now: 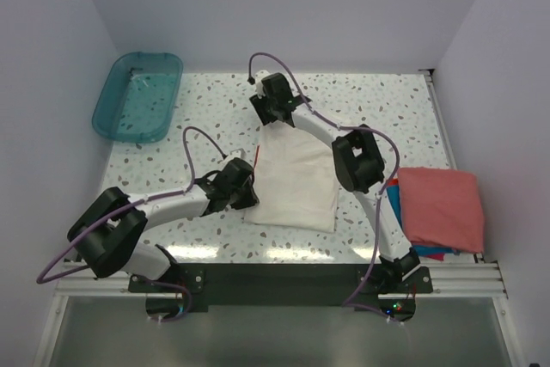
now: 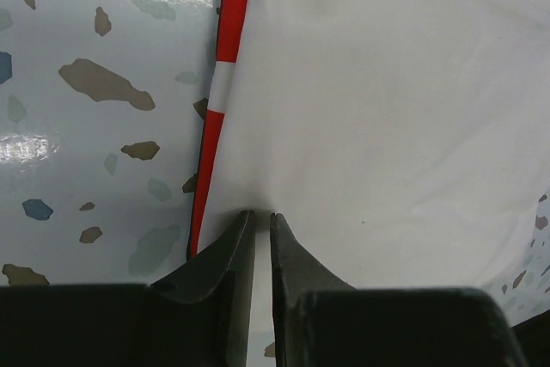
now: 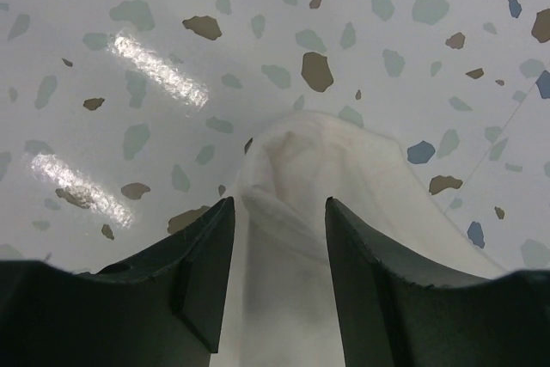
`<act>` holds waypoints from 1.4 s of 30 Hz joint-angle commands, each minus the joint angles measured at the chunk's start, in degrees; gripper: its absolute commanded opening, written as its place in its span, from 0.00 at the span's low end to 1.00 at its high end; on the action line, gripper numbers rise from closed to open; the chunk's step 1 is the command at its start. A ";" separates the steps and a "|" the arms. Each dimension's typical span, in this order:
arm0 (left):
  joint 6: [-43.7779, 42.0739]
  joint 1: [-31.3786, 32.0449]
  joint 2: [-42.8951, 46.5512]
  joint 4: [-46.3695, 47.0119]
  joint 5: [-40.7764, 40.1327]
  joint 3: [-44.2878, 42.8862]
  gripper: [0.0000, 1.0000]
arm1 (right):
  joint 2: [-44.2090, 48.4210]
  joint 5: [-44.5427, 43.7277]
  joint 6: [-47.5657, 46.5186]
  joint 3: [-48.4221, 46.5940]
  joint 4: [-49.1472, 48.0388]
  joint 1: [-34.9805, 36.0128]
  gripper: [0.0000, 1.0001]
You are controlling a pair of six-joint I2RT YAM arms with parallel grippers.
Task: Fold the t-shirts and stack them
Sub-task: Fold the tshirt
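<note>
Left wrist view: the left gripper (image 2: 262, 215) has its two dark fingers drawn almost together, held over the near edge of the cream-white t-shirt (image 2: 387, 126). Only a sliver of cloth shows in the narrow gap. A red printed stripe (image 2: 232, 23), broken by one white band, runs along the shirt's left border. Its lower end drops out of sight behind the left finger. Beside the stripe lies the speckled table (image 2: 103, 126).

In the right wrist view, the right gripper (image 3: 279, 204) has its jaws standing apart, with a raised, bunched corner of the same shirt between them. The cloth fills the gap and continues down behind the fingers. Whether the pads press on it or only flank it cannot be made out.

From above, the cream shirt lies as a folded rectangle at the middle of the table. The left gripper is at its left edge and the right gripper at its far left corner; both sets of fingertips are hidden under the wrists.

At the table's right edge the salmon-red t-shirt (image 1: 440, 208) lies folded on the bright blue t-shirt (image 1: 394, 198), of which only strips at the left and near edges show. A teal tub (image 1: 105, 107) sits at the far left corner, well apart from the shirts.
</note>
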State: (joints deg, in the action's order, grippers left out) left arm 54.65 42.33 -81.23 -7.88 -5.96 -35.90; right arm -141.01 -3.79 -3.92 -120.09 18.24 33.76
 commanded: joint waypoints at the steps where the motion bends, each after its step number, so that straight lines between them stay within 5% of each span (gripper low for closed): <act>1: -1.30 -0.14 -1.38 2.96 1.21 -1.81 0.17 | 1.26 -3.41 -2.93 -2.17 -3.29 1.39 0.50; 29: -1.48 -0.14 -4.81 3.92 1.74 -0.49 0.16 | -3.92 -6.14 -6.10 -5.50 -0.75 2.63 0.48; 32: -1.39 -0.14 -4.90 3.66 1.65 -0.40 0.16 | -4.71 -7.28 -5.57 -6.20 -0.66 2.63 0.43; 37: -1.13 -0.14 -5.34 2.08 1.38 -0.40 0.10 | -5.85 -9.30 -3.56 -8.93 0.57 2.28 0.13; 42: -0.34 -0.05 -5.78 0.85 1.21 0.57 0.03 | -5.07 -5.01 2.41 -9.99 1.27 0.00 0.11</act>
State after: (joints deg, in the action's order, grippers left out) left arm 54.46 42.28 -84.90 -4.40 -4.34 -36.23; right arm -146.87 -10.63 -5.96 -126.82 19.55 35.59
